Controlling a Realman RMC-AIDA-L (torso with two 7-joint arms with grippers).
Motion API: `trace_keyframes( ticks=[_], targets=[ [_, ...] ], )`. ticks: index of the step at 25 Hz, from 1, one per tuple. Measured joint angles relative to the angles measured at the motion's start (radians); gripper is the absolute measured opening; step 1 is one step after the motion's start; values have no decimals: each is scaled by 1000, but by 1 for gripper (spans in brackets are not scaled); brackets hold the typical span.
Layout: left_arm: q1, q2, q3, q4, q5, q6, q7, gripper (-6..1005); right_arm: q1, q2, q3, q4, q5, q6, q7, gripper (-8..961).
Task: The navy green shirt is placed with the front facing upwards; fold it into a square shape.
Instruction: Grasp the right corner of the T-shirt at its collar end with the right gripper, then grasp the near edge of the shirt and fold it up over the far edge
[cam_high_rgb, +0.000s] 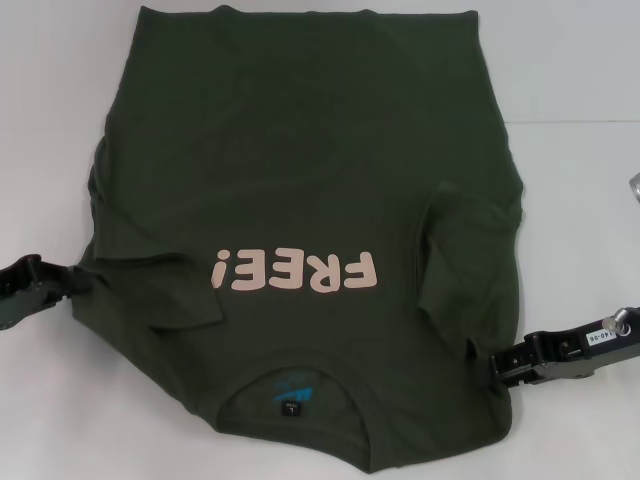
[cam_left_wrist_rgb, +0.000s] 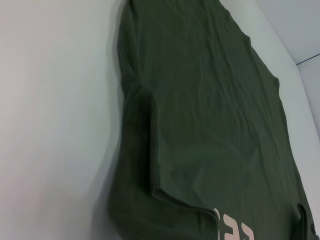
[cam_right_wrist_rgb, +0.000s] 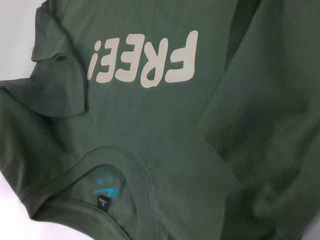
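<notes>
Navy green shirt (cam_high_rgb: 300, 180) lies front-up on the white worktop (cam_high_rgb: 60, 120), collar w/ blue neck label (cam_high_rgb: 292, 385) at the robot-side edge, pale pink "FREE!" lettering (cam_high_rgb: 295, 272) just beyond the collar. Both sleeves are folded in over the shirt body, one either side of the lettering. Left tool (cam_high_rgb: 75, 282) sits at the shirt's left edge by the folded sleeve, touching the cloth; can't tell if it's open or closed. Right tool (cam_high_rgb: 497, 365) sits at the shirt's right edge near the shoulder, tip against the fabric; state also can't be told. Wrist views show only shirt and worktop.
</notes>
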Motion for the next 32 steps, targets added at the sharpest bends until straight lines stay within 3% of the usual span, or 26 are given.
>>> trace_keyframes(
  ticks=[1,7,17,23,26,32],
  targets=[
    [0,0,0,0,-3,0,0,27,0,-1,0,0,0,0,0,536],
    [1,0,0,0,-10,1,0,27,2,-8,-12,5,0,0,2,304],
    [0,0,1,0,-10,1,0,26,-4,-9,-23,10,0,6,6,92],
    [1,-2,0,0,-10,2,2,26,-9,-9,-24,12,0,14,18,30],
    [4,-2,0,0,-14,4,3,26,-13,-9,-21,12,-1,16,18,96],
    [8,-2,0,0,-18,5,4,27,-15,-12,-22,11,-1,21,18,344]
  ],
)
